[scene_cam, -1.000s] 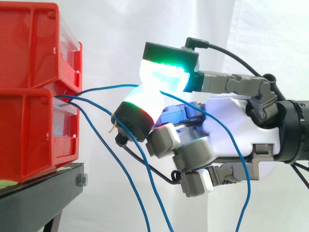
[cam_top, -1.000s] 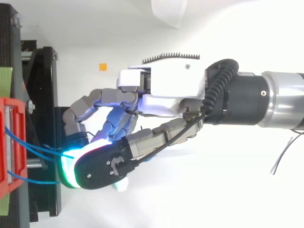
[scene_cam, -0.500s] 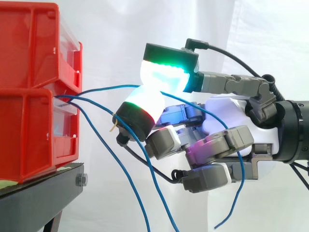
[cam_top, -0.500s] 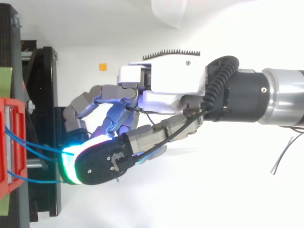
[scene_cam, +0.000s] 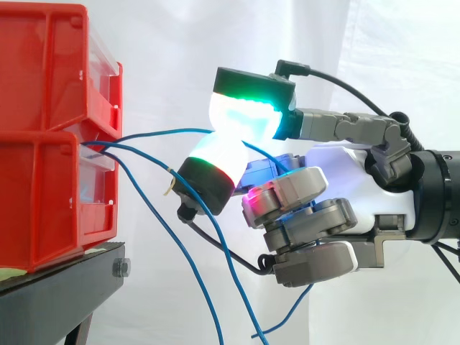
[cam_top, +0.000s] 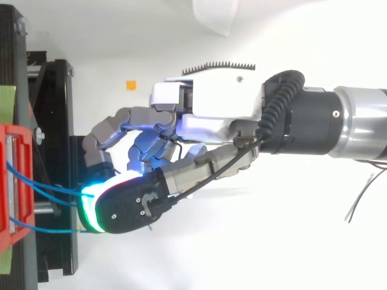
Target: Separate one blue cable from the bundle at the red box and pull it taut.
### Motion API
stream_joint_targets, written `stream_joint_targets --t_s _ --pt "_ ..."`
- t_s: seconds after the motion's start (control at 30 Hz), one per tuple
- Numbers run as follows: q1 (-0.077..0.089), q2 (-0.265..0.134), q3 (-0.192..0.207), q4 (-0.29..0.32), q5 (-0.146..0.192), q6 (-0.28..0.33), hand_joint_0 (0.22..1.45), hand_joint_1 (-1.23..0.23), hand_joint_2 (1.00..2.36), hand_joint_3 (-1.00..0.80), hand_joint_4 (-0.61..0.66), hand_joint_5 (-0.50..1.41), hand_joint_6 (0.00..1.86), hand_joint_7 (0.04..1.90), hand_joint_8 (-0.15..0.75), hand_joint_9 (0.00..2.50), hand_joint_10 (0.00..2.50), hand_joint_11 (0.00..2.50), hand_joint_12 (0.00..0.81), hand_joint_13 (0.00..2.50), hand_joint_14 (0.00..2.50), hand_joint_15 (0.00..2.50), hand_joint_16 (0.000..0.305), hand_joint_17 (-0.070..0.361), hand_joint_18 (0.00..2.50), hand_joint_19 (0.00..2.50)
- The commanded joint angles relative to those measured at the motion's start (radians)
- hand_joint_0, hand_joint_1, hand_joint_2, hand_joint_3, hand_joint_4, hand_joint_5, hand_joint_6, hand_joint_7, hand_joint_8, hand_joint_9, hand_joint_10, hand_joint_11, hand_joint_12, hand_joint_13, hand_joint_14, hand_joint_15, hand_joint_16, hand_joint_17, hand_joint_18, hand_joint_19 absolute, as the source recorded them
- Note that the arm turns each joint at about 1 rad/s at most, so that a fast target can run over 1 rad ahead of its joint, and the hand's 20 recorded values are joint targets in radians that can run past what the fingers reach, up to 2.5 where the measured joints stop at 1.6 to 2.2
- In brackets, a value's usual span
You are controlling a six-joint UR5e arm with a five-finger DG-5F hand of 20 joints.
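Pinching one thin blue cable (scene_cam: 165, 131) between the pads (scene_cam: 244, 115) of the hand (scene_cam: 359, 180), at 3 o'clock from the red box (scene_cam: 43, 201). Likely light, limp, slippery; best held firmly there.

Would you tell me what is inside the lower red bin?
The blue cables run in at the top of the lower bin's front; its red wall hides whatever else lies inside.
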Motion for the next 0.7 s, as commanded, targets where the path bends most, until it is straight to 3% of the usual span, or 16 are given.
stream_joint_targets --t_s 0.0,0.07,0.37,0.67 --pt "0.001 0.001 0.0 0.0 0.0 0.0 0.61 -0.75 1.03 0.07 0.14 -0.17 0.87 1.22 0.349 0.74 1.12 1.36 0.382 0.92 2.04 1.46 0.05 0.112 1.33 1.25" --pt "0.001 0.001 0.0 0.0 0.0 0.0 0.61 -0.74 1.03 0.07 0.14 -0.17 0.87 1.22 0.352 0.72 1.3 1.35 0.377 0.89 2.12 1.5 0.049 0.111 1.35 1.25" --pt "0.002 0.001 0.001 0.0 -0.001 -0.002 0.61 -0.74 1.03 0.07 0.13 -0.17 0.87 1.22 0.352 0.67 1.69 1.37 0.39 0.86 2.2 1.47 0.05 0.112 1.35 1.24" --pt "-0.007 0.001 0.0 -0.01 -0.003 -0.023 0.61 -0.74 1.03 0.08 0.11 -0.17 0.87 1.23 0.35 0.66 1.76 1.4 0.384 0.84 2.22 1.46 0.05 0.113 1.33 1.24"
